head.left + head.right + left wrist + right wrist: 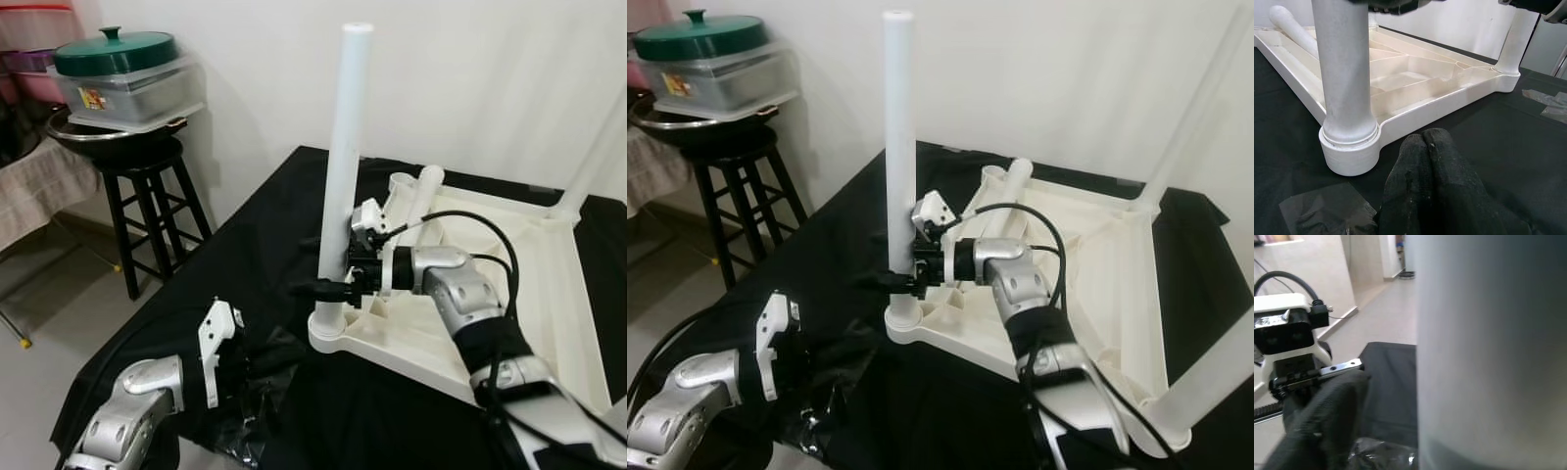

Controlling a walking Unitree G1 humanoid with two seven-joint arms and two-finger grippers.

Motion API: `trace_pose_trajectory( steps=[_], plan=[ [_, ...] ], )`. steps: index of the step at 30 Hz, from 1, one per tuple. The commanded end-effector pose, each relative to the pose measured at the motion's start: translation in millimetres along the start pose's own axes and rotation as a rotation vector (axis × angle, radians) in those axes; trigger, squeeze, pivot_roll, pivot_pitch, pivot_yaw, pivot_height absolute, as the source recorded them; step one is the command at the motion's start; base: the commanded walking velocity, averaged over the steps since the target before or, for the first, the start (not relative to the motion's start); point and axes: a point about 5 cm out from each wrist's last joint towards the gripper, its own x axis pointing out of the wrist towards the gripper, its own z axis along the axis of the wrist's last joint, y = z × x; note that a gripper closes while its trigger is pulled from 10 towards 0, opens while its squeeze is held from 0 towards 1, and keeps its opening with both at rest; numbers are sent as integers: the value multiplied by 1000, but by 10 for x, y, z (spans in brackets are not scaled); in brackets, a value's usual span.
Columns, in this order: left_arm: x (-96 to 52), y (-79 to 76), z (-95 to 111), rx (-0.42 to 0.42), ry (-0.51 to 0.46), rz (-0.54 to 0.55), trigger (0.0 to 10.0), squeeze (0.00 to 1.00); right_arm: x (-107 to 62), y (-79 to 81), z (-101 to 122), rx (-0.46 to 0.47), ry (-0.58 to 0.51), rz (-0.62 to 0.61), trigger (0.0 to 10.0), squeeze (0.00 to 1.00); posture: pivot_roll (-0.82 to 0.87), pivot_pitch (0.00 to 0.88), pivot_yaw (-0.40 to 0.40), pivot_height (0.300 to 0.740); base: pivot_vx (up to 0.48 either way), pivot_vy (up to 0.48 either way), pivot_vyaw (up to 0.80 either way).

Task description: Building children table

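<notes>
Children's table (549, 294), white plastic, lies upside down on the bench (255, 245), which is draped in black cloth. One table leg (343, 157) stands upright in the corner socket at the tabletop's 9 o'clock corner; a loose leg (421, 196) lies inside the underside toward 12 o'clock, and further legs rise at the far and near right corners. Right gripper (328, 264): its black fingers stand open around the lower part of the upright leg just above the socket. Left gripper (1422, 142): fingers pressed together, holding nothing, hovering over the cloth near the socket at 7 o'clock from the leg. Crumpled clear plastic film (1327, 213) lies on the cloth beside the left fingers. At 10 o'clock, a black stool (147, 206) carries a metal pan and a clear container (122, 83) with a green lid; its small label is too small to read.
</notes>
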Motion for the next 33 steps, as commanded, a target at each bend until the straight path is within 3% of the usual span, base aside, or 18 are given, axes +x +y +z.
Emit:
trace_pose_trajectory(
  steps=[1,2,5,9,13,18,19,20,21,22,23,27,29,33],
  plan=[
    [4,-31,-8,9,9,-7,10000,0,26,12,13,8,-10,44,1412,0,-15,0,-53,740,0,0,0],
    [2,-36,-10,9,9,-8,10000,0,15,21,-19,27,-10,67,0,0,-13,0,-52,740,0,0,0],
    [2,-36,-10,9,9,-8,10000,0,15,21,-19,27,-10,67,0,0,-13,0,-52,740,0,0,0],
    [-9,-51,-21,5,13,-13,10000,0,-42,55,-217,78,-14,73,0,0,-16,0,-45,740,0,0,0],
    [-11,-53,-17,5,12,-12,10000,0,-87,56,-268,67,-49,40,0,0,-23,0,-45,740,0,0,0],
    [-16,-52,-7,6,8,-9,10000,0,-94,143,-390,-4,21,-156,0,0,-26,0,-55,740,0,0,0],
    [-25,-49,-3,7,8,-8,10000,0,33,137,-482,74,42,-465,0,0,-28,0,-59,740,0,0,0],
    [-25,-49,-3,7,8,-8,10000,0,33,137,-482,74,42,-465,0,0,-28,0,-59,740,0,0,0],
    [-32,-47,-1,8,8,-7,10000,0,66,145,-550,133,71,-703,0,0,-28,0,-59,740,0,0,0],
    [-41,-34,8,7,8,-8,10000,0,246,422,-675,148,158,-769,0,0,-49,0,-36,740,0,0,0],
    [-46,-21,13,6,8,-8,10000,0,350,631,-716,149,200,-794,0,0,-52,0,-26,740,0,0,0],
    [-51,-6,6,6,12,-11,10000,0,299,632,-632,123,168,-848,0,0,-76,0,-10,740,0,0,0],
    [-33,17,6,5,10,-13,10000,0,92,487,-704,197,175,-954,0,0,-54,0,-29,740,0,0,0],
    [-28,24,7,6,12,-14,10000,0,68,447,-724,202,189,-958,0,0,-61,0,-28,740,0,0,0]
  ],
)
